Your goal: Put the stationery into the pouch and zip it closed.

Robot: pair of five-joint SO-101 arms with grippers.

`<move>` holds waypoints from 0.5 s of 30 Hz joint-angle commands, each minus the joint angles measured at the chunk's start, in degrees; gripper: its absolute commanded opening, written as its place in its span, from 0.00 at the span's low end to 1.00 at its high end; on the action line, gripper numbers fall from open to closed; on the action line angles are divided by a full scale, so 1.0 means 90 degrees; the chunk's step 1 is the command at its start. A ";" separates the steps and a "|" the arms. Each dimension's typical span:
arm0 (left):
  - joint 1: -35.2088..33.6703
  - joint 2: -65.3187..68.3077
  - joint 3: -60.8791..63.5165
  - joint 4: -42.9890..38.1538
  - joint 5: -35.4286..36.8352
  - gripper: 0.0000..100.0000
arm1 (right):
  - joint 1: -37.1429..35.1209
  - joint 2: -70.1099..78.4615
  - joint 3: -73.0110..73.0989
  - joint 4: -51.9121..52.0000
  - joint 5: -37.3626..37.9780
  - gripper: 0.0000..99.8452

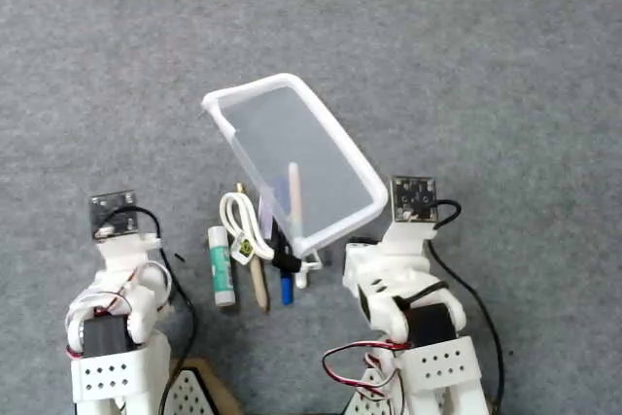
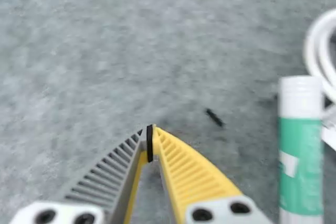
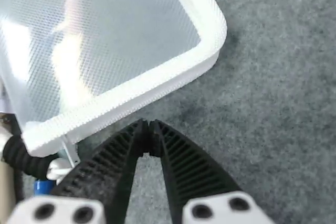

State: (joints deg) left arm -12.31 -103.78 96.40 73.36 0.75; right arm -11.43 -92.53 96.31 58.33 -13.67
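The pouch point(image 1: 272, 133), translucent with a white border, lies near the middle of the desk point(image 1: 486, 75). It is set on a slant: its long axis runs from the far left toward the near right, and its near short end faces the arms. A pale wooden stick point(image 1: 293, 191) shows through its wall; whether it lies inside or beneath cannot be told. The near end rests over the far tips of the loose stationery.

These pieces lie side by side just off that end, their long axes running roughly toward and away from the arms. There is a green and white glue stick point(image 1: 222, 266) on the outside left, then a pencil point(image 1: 259, 284), then a blue pen point(image 1: 286, 289) with a black piece point(image 1: 284, 258) above it. A coiled white cable point(image 1: 238, 221) lies at their far ends, touching the pouch's edge.

The right hand point(image 3: 149, 132) has its black fingers pressed together on nothing, its tips just beside the pouch's near short border close to the corner. The left hand point(image 2: 149, 142), one finger grey and one yellow, is likewise closed and holds nothing. It hangs over bare grey desk with the glue stick near it on the pouch side.

Grey desk stretches wide beyond the pouch's far end and out to both sides
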 commanded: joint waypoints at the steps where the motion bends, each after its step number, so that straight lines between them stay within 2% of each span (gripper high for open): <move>1: 0.0796 -0.0049 0.0103 -0.0088 0.0049 0.03 | -0.0244 -0.0044 0.0093 -0.0303 -0.0068 0.01; 4: 0.1382 -0.0039 0.0063 -0.0078 0.0049 0.03 | -0.0420 -0.0044 0.0034 -0.0518 -0.0059 0.01; 8: 0.1656 -0.0039 -0.0054 -0.0186 0.0049 0.04 | -0.0459 0.0024 -0.0317 -0.0518 -0.0068 0.01; 13: 0.2339 -0.0029 -0.0386 -0.0361 0.0059 0.16 | -0.0459 0.0024 -0.0210 -0.0322 -0.0078 0.01; 15: 0.2593 -0.0029 -0.0405 -0.0371 0.0039 0.18 | -0.0459 0.0024 -0.0190 -0.0195 -0.0078 0.01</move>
State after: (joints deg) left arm 7.56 -103.78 95.52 71.60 0.66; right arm -14.95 -92.53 95.69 55.69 -13.67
